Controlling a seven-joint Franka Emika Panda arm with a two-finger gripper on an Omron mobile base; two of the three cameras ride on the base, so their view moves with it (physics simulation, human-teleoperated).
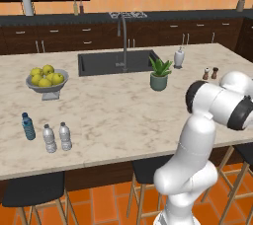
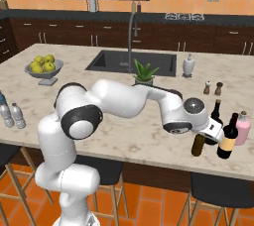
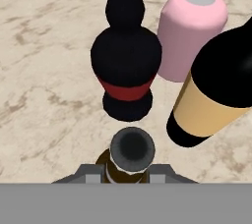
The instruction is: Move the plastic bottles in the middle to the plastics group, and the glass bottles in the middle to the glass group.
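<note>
Down at the far right of the counter (image 2: 124, 136), arm stretched out low. Gripper (image 2: 211, 132) nearly closed, pinched on the neck of the slim brown-olive bottle (image 2: 199, 144), right under its dark cap (image 3: 132, 149). Bottle upright, base apparently on or just above the counter surface; hard to tell which from here.

Crowded spot. Red-banded round bottle (image 3: 126, 66) just beyond the cap, tall black wine bottle (image 3: 216, 83) with the yellow-tan label close on one side, pink bottle (image 3: 193, 34) tucked behind them. All standing, all near each other.

Plastics way over at the other end: blue bottle (image 1: 28, 126) and two clear grey ones (image 1: 57, 137) in a row, well apart from all this.

Risks now, as a guess: letting go while the bottle is off the surface or tilted, and over it goes into the red-banded one. Pulling the gripper back carelessly, clipping the wine bottle's shoulder, toppling it into the pink one. Neck grip high up, so any sideways swing likely rocks the base.
</note>
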